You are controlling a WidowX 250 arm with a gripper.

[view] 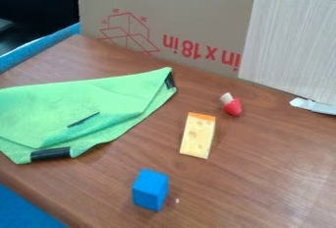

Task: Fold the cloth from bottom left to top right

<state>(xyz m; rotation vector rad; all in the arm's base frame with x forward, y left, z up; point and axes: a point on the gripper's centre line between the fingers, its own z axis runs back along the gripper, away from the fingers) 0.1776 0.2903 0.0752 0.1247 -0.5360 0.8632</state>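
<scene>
The table (256, 187) is brown, with wood grain. Along its far side stands a cardboard sheet (197, 6). On it there is red print, turned upside down, and beside this print a line drawing of an opened box, also red.

The cloth (78, 94) lies on the left part of the table and goes out of the view at the left edge. It is light green and rather wrinkled, with soft folds across it. One corner makes a point toward the cardboard, and there a dark patch sits at the edge. A wider black patch is on the near edge, and a thin dark line runs slanting in the middle. The near edge is wavy.

A pale panel (292, 40) with fine streaks stands against the cardboard, at the right. The block (150, 190) is blue and stands upright near the front. The cheese (198, 136), yellow with orange at one end, lies between the block and a small red and white toy (232, 106). A white piece (312, 105) lies at the foot of the panel. About the gripper, I cannot tell its state.
</scene>
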